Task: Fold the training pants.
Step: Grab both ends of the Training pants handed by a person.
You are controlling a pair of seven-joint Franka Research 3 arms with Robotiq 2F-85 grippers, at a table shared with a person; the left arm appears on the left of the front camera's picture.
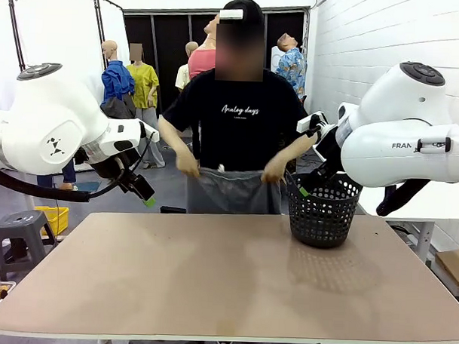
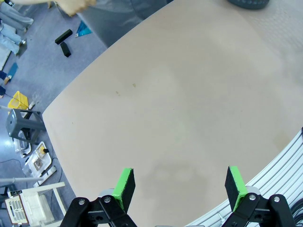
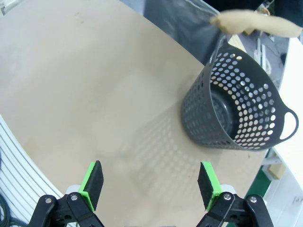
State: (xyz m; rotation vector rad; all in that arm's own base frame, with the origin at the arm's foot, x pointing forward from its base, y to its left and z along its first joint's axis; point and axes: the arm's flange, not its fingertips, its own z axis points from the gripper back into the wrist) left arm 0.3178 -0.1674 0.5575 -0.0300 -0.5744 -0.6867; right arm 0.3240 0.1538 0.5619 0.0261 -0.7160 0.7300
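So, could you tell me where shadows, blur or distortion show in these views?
Front view: the basket casts a soft dotted shadow on the table. Right wrist view: the same shadow, and the person's hand is motion-blurred. Left wrist view: the table edge bows from the wide lens.

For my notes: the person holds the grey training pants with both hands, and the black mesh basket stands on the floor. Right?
No: the black mesh basket stands on the table, as the front view shows. The rest is right.

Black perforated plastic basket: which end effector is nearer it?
The right end effector, beside the basket's rim; the left end effector hangs at the table's opposite side.
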